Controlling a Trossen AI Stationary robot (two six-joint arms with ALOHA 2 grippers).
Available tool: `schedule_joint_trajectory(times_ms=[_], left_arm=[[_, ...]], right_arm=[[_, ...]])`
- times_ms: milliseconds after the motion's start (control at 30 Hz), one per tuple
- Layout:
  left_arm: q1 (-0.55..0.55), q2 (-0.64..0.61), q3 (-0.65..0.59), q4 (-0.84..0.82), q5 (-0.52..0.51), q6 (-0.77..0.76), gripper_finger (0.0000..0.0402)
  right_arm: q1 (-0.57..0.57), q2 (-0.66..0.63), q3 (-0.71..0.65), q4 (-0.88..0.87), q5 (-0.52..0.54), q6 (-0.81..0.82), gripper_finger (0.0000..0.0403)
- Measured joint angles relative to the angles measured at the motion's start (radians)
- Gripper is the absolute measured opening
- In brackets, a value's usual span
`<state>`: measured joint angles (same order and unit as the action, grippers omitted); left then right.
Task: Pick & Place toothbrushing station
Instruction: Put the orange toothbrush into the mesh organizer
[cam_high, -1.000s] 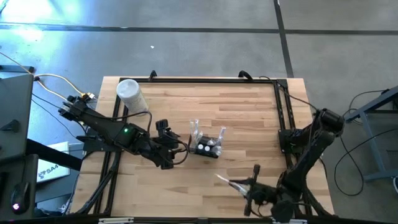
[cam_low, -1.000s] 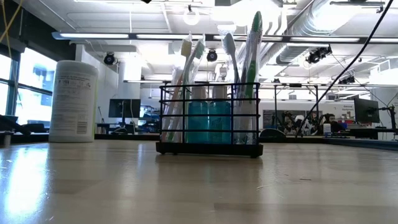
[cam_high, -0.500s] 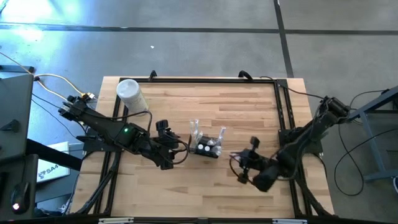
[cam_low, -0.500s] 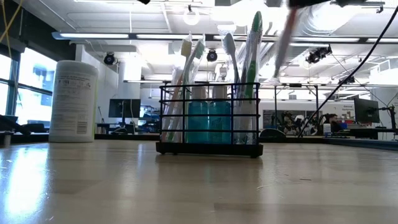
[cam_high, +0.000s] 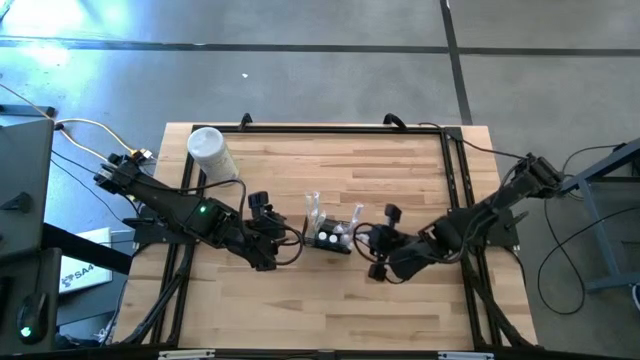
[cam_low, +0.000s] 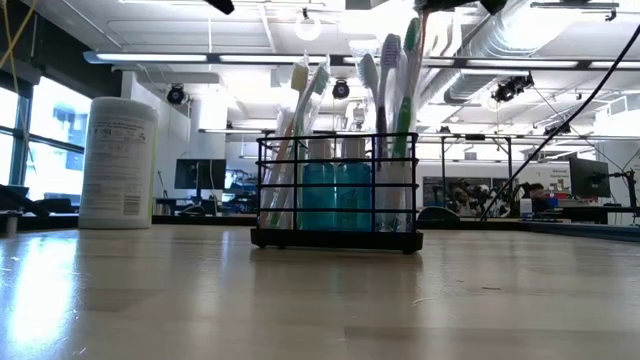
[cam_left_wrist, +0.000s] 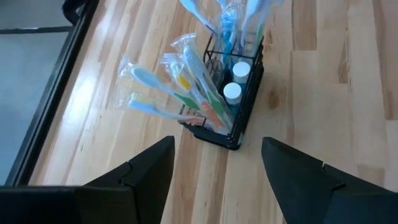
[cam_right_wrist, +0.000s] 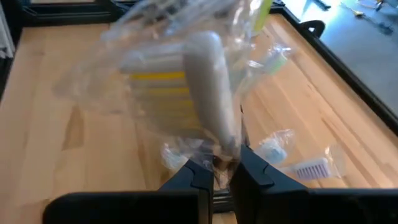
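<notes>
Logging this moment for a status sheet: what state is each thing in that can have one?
toothbrush holder: upright on the table, loaded with wrapped toothbrushes and bottles.
wipes canister: upright, lid on.
left gripper: open, facing the holder, holding nothing.
right gripper: shut on a wrapped toothbrush, right beside the holder.

Worktop (cam_high: 400, 170): pale wood, plank stripes w/ darker grain streaks. Rack (cam_low: 336, 190): black wire grid, black base. Two bottles (cam_low: 338, 196) inside: teal, w/ white caps (cam_left_wrist: 232, 92). Brushes (cam_left_wrist: 186, 87) in clear wrap: white, light blue, yellow, green, orange bits. Tub (cam_low: 118, 162): white, grey print on label, white lid. Both arms black; left one w/ small green light (cam_high: 203, 210). Left fingers (cam_left_wrist: 149, 171) black. Floor (cam_high: 300, 60): grey, dark lines.
</notes>
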<state>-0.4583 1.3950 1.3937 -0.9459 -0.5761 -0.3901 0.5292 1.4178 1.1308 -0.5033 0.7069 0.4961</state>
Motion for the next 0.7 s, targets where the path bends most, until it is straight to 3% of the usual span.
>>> schedule_joint_trajectory(times_ms=[267, 700], left_arm=[[0.000, 0.000, 0.000, 0.000, -0.013, 0.000, 0.0236], [0.000, 0.001, 0.000, 0.000, -0.013, -0.008, 0.0236]], right_arm=[[-0.078, 0.061, 0.000, -0.008, -0.108, 0.006, 0.0019], [-0.120, 0.173, 0.000, 0.002, -0.120, 0.037, 0.0020]])
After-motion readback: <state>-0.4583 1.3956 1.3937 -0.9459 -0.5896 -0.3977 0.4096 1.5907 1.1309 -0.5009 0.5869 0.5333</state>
